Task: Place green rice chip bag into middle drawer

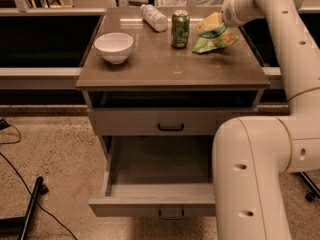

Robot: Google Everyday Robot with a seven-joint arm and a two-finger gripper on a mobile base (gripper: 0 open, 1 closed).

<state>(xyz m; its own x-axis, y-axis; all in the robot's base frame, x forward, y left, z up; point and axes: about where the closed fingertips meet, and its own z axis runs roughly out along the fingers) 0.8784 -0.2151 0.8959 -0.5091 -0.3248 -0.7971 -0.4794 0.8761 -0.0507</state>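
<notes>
The green rice chip bag (216,39) lies crinkled on the cabinet top at the back right, next to a green soda can (180,29). My gripper (208,23) reaches in from the upper right and sits right at the bag's top left edge, over the top of the bag. The middle drawer (150,207) is pulled out wide at the bottom of the cabinet, with a small dark loop handle at its lower edge. Nothing shows inside it.
A white bowl (114,46) stands at the left of the cabinet top (165,69). A plastic bottle (153,17) lies at the back. A shut drawer front (171,122) with a black handle sits above the open drawer. My white arm fills the right side. Cables lie on the floor at left.
</notes>
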